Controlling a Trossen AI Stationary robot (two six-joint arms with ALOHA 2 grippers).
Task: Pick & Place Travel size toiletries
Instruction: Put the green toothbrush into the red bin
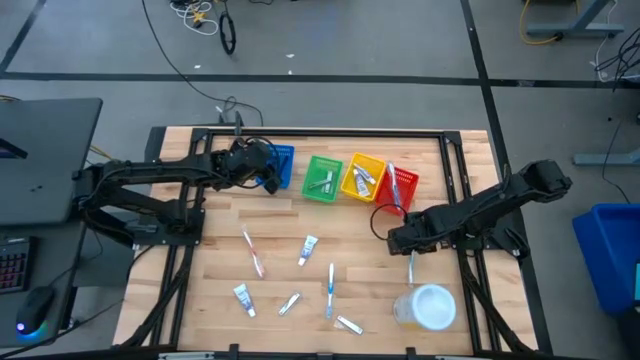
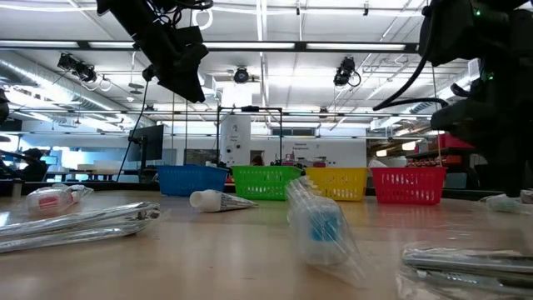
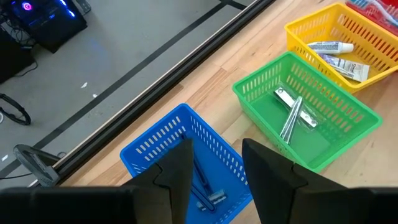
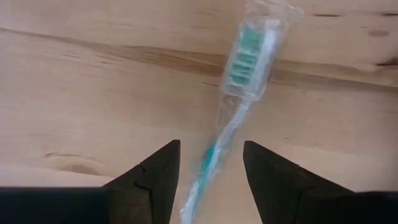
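My left gripper (image 3: 214, 165) hangs open above the blue basket (image 3: 180, 149), which holds a dark razor (image 3: 205, 190); in the high view it is at the table's far left (image 1: 255, 165). My right gripper (image 4: 210, 163) is open and low over the table, right of centre (image 1: 400, 240). A wrapped toothbrush with a green-and-white head (image 4: 245, 59) lies flat on the wood, its handle (image 4: 214, 149) running between the two fingers; I see no touch. More toiletries lie on the near half: a pink toothbrush (image 1: 253, 250), a blue toothbrush (image 1: 331, 288), small tubes (image 1: 307, 250) (image 1: 243, 298).
Blue, green (image 1: 322, 178), yellow (image 1: 362, 177) and red (image 1: 398, 188) baskets stand in a row along the far side; the green holds wrapped nail clippers, the yellow holds tubes (image 3: 333, 53). A round translucent white container (image 1: 430, 305) stands just near of my right gripper.
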